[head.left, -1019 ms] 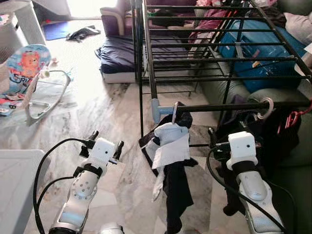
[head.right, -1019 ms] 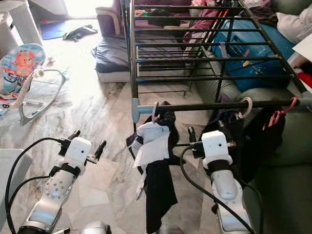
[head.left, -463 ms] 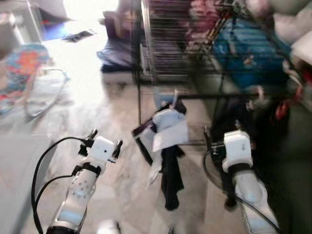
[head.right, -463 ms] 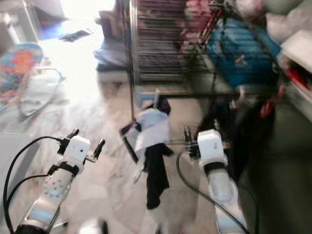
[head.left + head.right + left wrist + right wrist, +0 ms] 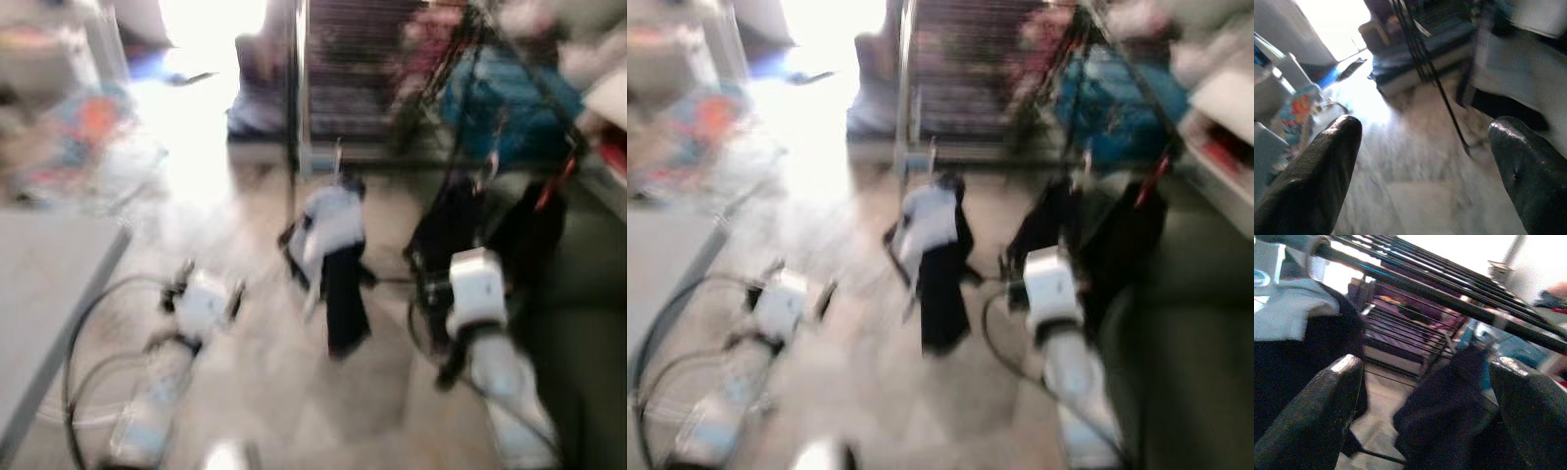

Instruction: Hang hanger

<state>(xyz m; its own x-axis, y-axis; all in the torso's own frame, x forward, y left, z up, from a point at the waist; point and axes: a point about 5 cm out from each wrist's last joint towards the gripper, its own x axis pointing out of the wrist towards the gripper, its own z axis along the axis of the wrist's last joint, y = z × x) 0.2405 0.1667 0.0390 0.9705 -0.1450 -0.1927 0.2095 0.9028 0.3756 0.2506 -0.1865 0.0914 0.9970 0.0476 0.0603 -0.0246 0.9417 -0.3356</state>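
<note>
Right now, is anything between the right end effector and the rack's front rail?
Nothing visible blocks it. The right end effector is open and empty, and the front rail lies above it; dark clothes hang from the rail just beyond the fingers.

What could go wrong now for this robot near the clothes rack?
Everything in the head views is blurred, so the robot seems to be moving, and it could misjudge the drying rack.

The right gripper, fingers open and holding nothing, is close to the dark garment hanging from the rail and might snag it.

The white and dark garment hangs low over the floor, so a step forward might catch it.
</note>
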